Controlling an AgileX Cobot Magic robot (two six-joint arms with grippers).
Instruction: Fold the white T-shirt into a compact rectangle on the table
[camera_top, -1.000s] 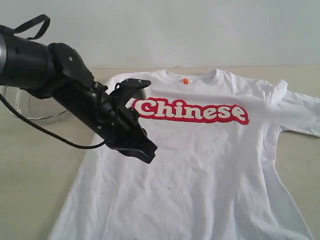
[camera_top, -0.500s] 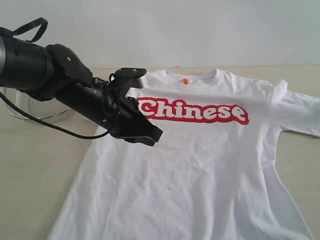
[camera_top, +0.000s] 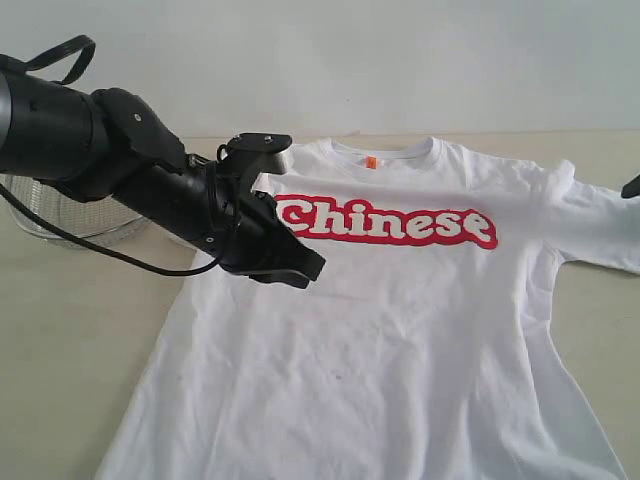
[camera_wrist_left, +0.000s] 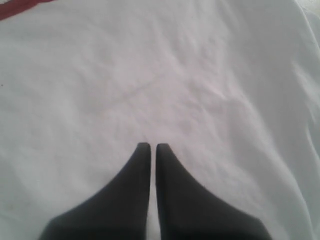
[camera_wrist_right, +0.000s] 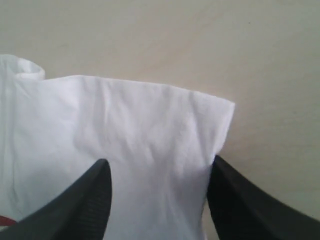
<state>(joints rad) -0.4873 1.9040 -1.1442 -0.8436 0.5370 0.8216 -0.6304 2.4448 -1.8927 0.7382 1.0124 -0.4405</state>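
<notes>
Left fingers (camera_wrist_left: 142, 167) are pressed tight together with nothing between them; right fingers (camera_wrist_right: 95, 192) stand wide apart on either side of a sleeve (camera_wrist_right: 150, 125), not clamped on it. The white T-shirt (camera_top: 400, 330) lies spread face-up on the table (camera_top: 60, 340), not yet folded. The left gripper (camera_top: 300, 270) sits by the first letter of the red lettering (camera_top: 385, 222), on its hem side; the tips hang clear of the cloth. The right gripper (camera_wrist_right: 160, 161) is well beyond the lettering's last letter. Risks: if the right jaws close too high they may pinch only the top layer or slip off the hem, so the sleeve folds crooked; too low and they scrape the table. Shut left tips sliding on the fabric could bunch the chest panel and wrinkle the base for the fold. The exterior view gives the whole layout, the orange neck tag (camera_top: 371, 161) and the mesh basket (camera_top: 60, 215) past the first-letter end, but of the right gripper only a dark sliver at the frame edge. The right wrist view alone shows the sleeve between the fingers. The left wrist view alone shows the closed tips and the creases.
</notes>
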